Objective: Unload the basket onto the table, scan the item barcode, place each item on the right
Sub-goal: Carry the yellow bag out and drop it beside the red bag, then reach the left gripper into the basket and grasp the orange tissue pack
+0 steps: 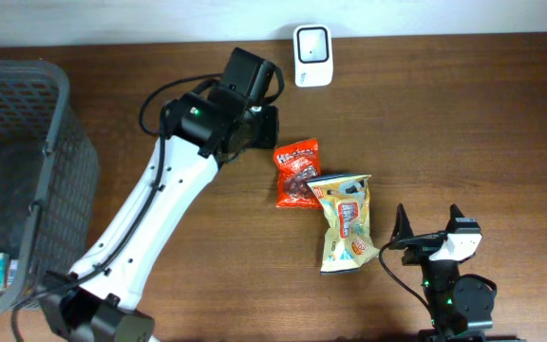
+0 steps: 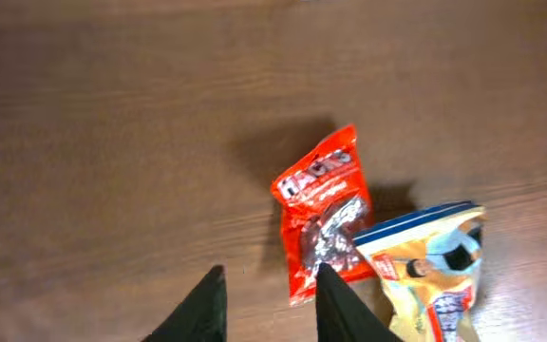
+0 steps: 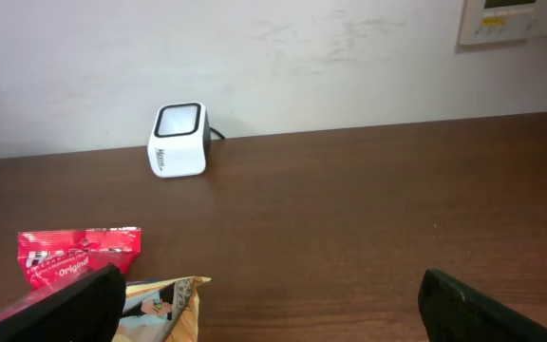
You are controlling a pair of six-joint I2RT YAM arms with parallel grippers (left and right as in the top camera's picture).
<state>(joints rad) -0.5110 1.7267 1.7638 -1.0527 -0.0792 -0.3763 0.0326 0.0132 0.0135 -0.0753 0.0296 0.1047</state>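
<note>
Just ahead of left jaws, red packet

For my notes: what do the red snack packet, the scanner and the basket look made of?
Red snack packet: thin glossy plastic film, judging by its wrinkles and glare. Scanner: smooth white hard plastic, apparently, with a dark window. Basket: grey mesh walls, coated wire or moulded plastic; I cannot tell which.
</note>
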